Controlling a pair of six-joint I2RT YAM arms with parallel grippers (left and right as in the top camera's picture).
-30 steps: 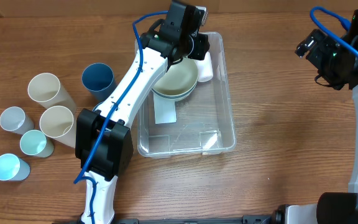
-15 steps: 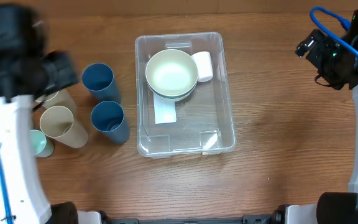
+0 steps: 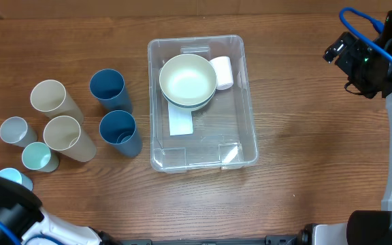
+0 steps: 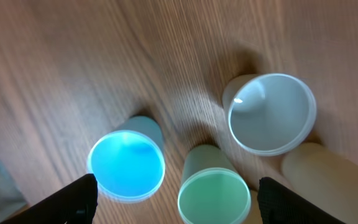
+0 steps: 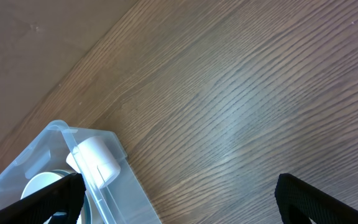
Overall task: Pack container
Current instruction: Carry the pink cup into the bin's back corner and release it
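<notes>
Though clear, the container (image 3: 218, 131) holds stacked bowls (image 3: 188, 82).

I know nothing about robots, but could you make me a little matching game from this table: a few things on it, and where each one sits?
Things
1. cream bowl
2. white cup
3. dark blue cups
4. light blue cup

Places
A. lying on its side inside the container, beside the bowl
B. standing on the table just left of the container
C. upright inside the container, stacked on another bowl
D. front-most of the cup cluster at far left

Pairs: 1-C, 2-A, 3-B, 4-D
</notes>
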